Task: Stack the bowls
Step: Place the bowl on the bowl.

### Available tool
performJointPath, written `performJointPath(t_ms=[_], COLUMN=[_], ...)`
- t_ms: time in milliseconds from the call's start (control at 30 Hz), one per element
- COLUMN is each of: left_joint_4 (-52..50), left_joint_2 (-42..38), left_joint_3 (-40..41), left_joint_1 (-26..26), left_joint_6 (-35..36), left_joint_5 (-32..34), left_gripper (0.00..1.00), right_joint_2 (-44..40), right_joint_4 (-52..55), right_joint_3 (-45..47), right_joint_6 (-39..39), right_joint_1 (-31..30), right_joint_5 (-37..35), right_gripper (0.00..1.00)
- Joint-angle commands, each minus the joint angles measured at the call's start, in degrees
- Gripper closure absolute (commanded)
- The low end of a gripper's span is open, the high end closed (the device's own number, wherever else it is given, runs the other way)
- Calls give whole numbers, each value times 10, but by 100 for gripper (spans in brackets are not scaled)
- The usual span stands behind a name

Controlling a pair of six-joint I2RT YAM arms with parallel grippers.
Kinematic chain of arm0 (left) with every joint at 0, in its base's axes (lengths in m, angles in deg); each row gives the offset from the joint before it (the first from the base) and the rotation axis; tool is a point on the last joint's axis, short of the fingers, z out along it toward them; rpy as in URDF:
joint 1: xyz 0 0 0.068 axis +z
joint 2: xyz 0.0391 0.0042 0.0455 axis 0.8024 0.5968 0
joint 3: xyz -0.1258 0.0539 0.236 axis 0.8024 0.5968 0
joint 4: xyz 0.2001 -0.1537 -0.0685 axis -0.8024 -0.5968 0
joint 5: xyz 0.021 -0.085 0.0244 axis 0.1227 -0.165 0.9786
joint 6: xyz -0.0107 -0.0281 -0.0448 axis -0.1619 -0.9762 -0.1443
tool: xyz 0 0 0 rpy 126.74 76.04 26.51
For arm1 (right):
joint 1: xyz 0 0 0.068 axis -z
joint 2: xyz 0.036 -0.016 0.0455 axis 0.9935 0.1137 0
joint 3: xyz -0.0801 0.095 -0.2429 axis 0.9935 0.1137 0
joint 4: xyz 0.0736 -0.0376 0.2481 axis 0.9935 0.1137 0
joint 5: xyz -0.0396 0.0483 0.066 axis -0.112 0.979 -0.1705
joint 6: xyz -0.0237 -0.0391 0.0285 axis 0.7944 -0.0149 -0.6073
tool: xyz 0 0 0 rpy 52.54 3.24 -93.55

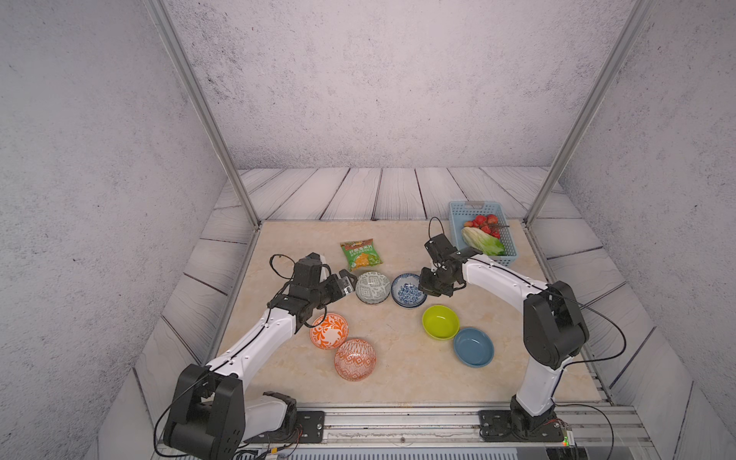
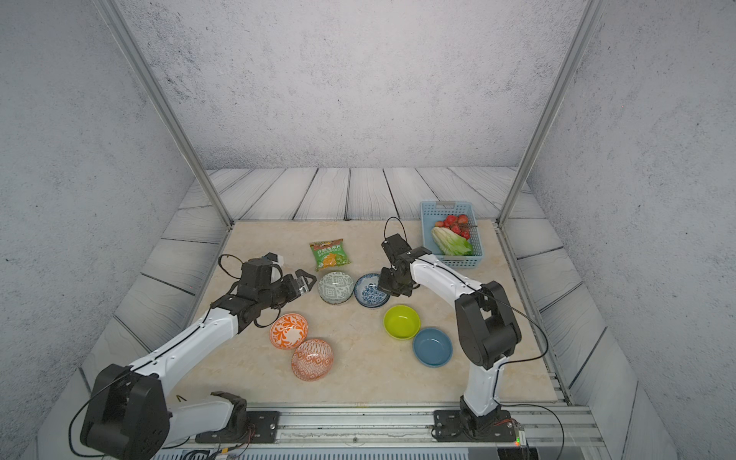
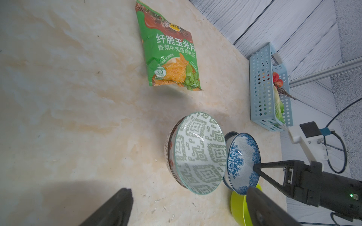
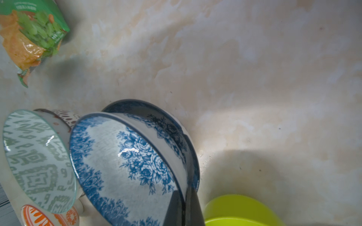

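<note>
Your right gripper (image 1: pixel 424 287) is clenched on the rim of the top floral bowl (image 1: pixel 407 292), which sits nested in its floral twin (image 4: pixel 148 105), mid-table. Your left gripper (image 1: pixel 348 283) hangs released, empty, just beside the grey bowl (image 1: pixel 372 287). That one sits in a dotted white bowl (image 4: pixel 64 117).

So there are two pairs nested. Lime-green bowl (image 1: pixel 440 322), blue bowl (image 1: pixel 473 346) and both orange bowls (image 1: pixel 329 331) (image 1: pixel 354 359) are loose, nearer you.

Step, my read: seating the floral pair. Next, check that it sits level, then let go cleanly without dragging the rim. Or lift straight up if you're merging onto the grey pair: a rim pinch is thin and the bowl may tilt. Mind the snack bag (image 1: pixel 361 255) behind.
</note>
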Motion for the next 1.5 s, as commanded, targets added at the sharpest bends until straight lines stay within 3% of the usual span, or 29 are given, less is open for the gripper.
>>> performJointPath(t_ms=[0,133,367,533,667,900,1467], left_joint_4=[1,0,-3,-5,-5,-4,-5], left_joint_2=[3,3,7,7,6,6,-1], left_joint_3=[-7,-7,-9,-10,-10,-9,-6], left_joint_1=[5,5,4,4,5,5,5], left_joint_6=[12,11,12,13,13,13,11], left_joint_5=[-2,-3,-3,-3,-3,-3,2], left_gripper=[3,3,3,3,3,3,4], right_joint_2=[5,10,8,-6,-16,-5,7], right_joint_4=[0,4,16,21,22,18,-8], right_joint_3=[-14,-18,-24,-22,-19,-16,4], right_joint_6=[7,10,11,11,9,7,1], right_joint_1=[-2,-2,-2,-2,-2,-1,10], right_joint_5=[-7,-7,-20,-31,-39,-33,-6], right_gripper=[100,98,77,75,77,100,100])
